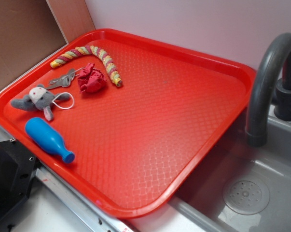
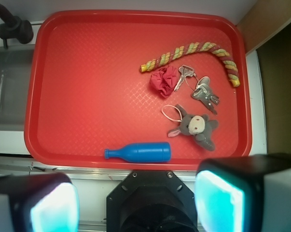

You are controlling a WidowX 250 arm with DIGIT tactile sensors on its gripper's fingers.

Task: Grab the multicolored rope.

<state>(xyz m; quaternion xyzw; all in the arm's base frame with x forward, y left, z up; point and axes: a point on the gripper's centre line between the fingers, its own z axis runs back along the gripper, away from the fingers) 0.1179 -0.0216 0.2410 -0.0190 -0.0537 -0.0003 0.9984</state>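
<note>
The tool's fingers [image 2: 217, 198] stand wide, holding nothing, well short of the multicolored rope [image 2: 193, 50] arched along the tray's [image 2: 87, 96] far edge.

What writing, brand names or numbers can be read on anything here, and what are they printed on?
None: no readable text shows in either view.
The blue bottle is plain, with no label.
The red tray shows only an embossed diamond pattern.
The multicolored rope, red cloth wad and grey plush toy carry no tags with lettering.
The keys are too small to tell any stamping.
</note>
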